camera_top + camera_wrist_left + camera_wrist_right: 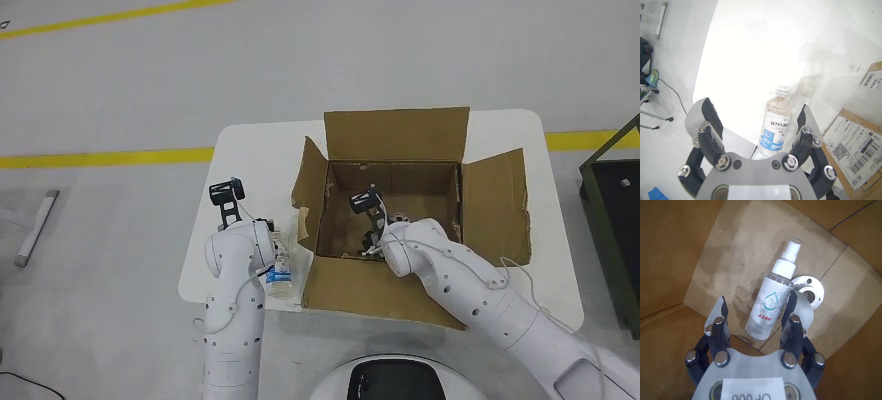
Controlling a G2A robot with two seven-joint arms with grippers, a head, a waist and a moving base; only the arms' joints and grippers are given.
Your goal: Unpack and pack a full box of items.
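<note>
1. Since the right gripper (758, 303) hangs low inside the cardboard box (395, 135) with its jaws spread and nothing held, the coming move looks like a pick from the box floor, part of the unpacking.
2. The spray bottle (776, 283) lies on its side on that floor, under the gripper and between its two fingers. Its long axis runs away from the wrist, with the white nozzle at the far end, so it crosses the line along which the jaws close. Closing would squeeze the labelled body across its width, which suits a grip.
3. The bottle is off-centre in the opening. One finger (790, 306) sits just beside the body, perhaps touching it, while the other stands apart from it. I cannot tell how high the pads are above the bottle.
4. A metal flange (813, 291) lies flat just beside the bottle, on the closer finger's side and partly behind it. I judge that this finger could catch on it during a descent.
5. The left gripper (755, 105) is outside the box above the white table (250, 160), wide open and empty. Below it, a clear bottle (776, 125) with a blue-and-white label is on the table near its edge, beside the box's outer wall.
6. The right arm is plainly nearer the spray bottle, and the left has the box wall in its way.
</note>
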